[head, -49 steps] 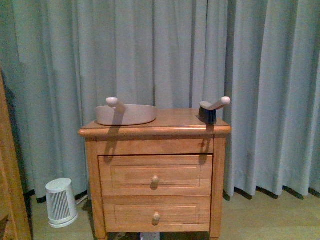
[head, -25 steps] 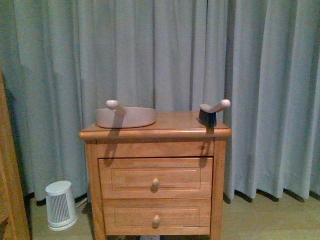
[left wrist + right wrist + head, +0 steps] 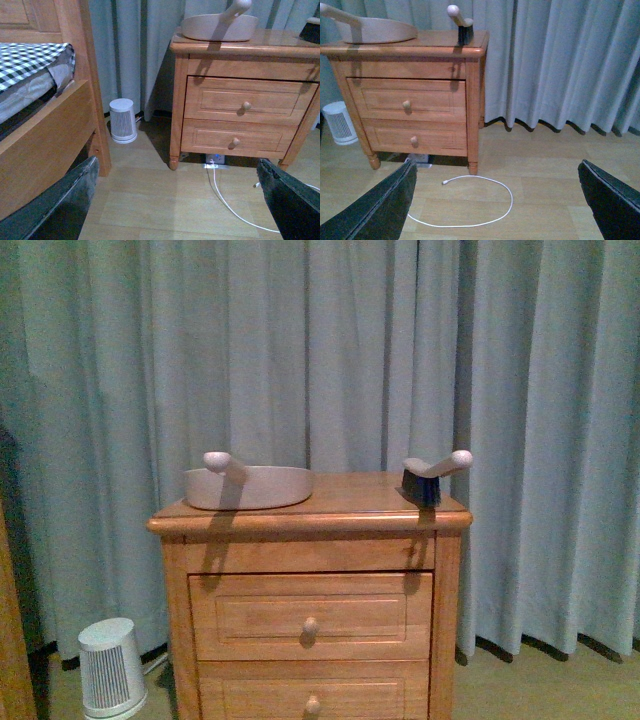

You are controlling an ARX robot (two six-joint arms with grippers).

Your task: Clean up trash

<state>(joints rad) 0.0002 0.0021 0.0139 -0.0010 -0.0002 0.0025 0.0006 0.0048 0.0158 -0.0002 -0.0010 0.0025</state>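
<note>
The trash is out of view in every frame. A pinkish dustpan (image 3: 250,485) lies on top of the wooden nightstand (image 3: 310,530), and a small dark brush (image 3: 430,478) with a pale handle stands on its other end. Both also show in the wrist views: the dustpan (image 3: 219,26) (image 3: 372,29) and the brush (image 3: 462,27). My left gripper (image 3: 180,200) hangs open over bare wooden floor, a short way in front of the nightstand (image 3: 245,95). My right gripper (image 3: 497,200) is open too, low above the floor near a white cable (image 3: 470,200). Neither holds anything.
A small white heater (image 3: 110,667) (image 3: 122,121) stands on the floor beside the nightstand. A wooden bed frame (image 3: 45,125) with checked bedding borders one side. Pale curtains (image 3: 320,350) hang behind. A white cable (image 3: 230,200) runs from a socket strip under the nightstand.
The front view has shifted: the nightstand now sits lower and looks larger in frame, and the heater has slid toward the bottom corner. Dustpan and brush have not moved on the top.
</note>
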